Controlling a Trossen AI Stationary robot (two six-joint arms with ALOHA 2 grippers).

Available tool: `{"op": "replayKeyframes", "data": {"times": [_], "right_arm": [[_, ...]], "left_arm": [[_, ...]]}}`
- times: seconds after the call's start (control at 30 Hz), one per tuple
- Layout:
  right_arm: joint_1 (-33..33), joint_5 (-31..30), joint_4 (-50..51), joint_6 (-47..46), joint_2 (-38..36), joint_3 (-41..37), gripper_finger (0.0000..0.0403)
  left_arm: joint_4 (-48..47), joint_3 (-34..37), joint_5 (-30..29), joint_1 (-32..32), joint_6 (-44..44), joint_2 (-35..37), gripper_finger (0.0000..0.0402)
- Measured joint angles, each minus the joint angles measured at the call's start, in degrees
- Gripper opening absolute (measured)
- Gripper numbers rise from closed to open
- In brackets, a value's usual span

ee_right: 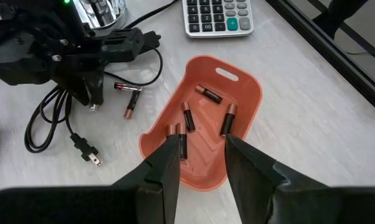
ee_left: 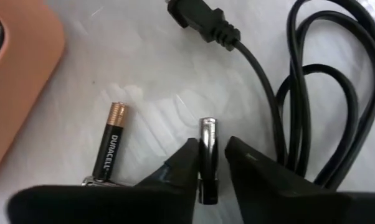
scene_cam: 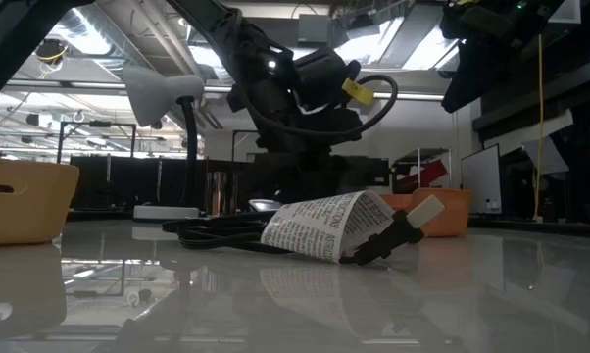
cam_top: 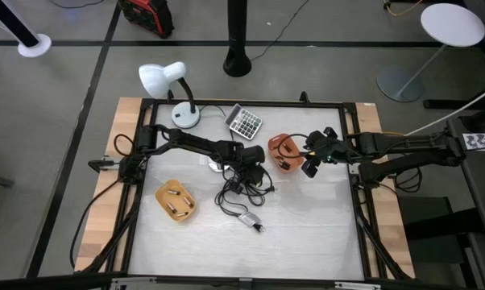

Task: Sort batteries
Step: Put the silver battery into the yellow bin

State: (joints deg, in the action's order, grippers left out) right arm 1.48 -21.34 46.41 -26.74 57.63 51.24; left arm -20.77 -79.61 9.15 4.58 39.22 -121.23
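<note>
Left gripper [ee_left: 209, 163] is down at the table mid-scene, next to the cable [ee_left: 312, 93] pile, and its two fingers sit either side of a small silvery battery [ee_left: 207, 155]. Fingers are still closing around it, with a small gap on the right side, so I wouldn't call it a pinch yet. That battery's long axis runs straight out along the fingers, tip poking forward past them, so the grip will be across its width.

Second one, a black and copper Duracell [ee_left: 110, 148], lies on the table just beside the first one, roughly parallel to it and apart from it. In the right wrist view you can see a couple of loose ones [ee_right: 129, 99] on the table by the left arm.

Right gripper [ee_right: 201, 155] hovers over the orange tray [ee_right: 250, 93], fingers spread, nothing between them. The tray already holds several batteries. Yellow tray [cam_top: 163, 192] with a few more sits toward the left arm's side.

What matters for the next move, I reckon: the orange tray is just beside the left gripper, toward the right arm, while the yellow one is a bit further off on the other side. Left arm is clearly the one nearer the loose ones, so it's a lift and a short carry.
</note>
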Motion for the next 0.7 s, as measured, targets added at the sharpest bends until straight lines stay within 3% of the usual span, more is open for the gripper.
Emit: {"op": "replayKeyframes", "data": {"times": [0.23, 0.7], "right_arm": [[0.02, 0.02, -0.02, 0.00, -0.01, 0.00, 0.0120], [0.07, 0.02, -0.07, 0.01, 0.00, 0.01, 0.0120]], "left_arm": [[0.04, 0.02, 0.09, 0.29, -3.18, 0.00, 0.0012], [-1.78, -0.61, -0.96, 0.99, -7.34, 3.69, 0.0014]]}}
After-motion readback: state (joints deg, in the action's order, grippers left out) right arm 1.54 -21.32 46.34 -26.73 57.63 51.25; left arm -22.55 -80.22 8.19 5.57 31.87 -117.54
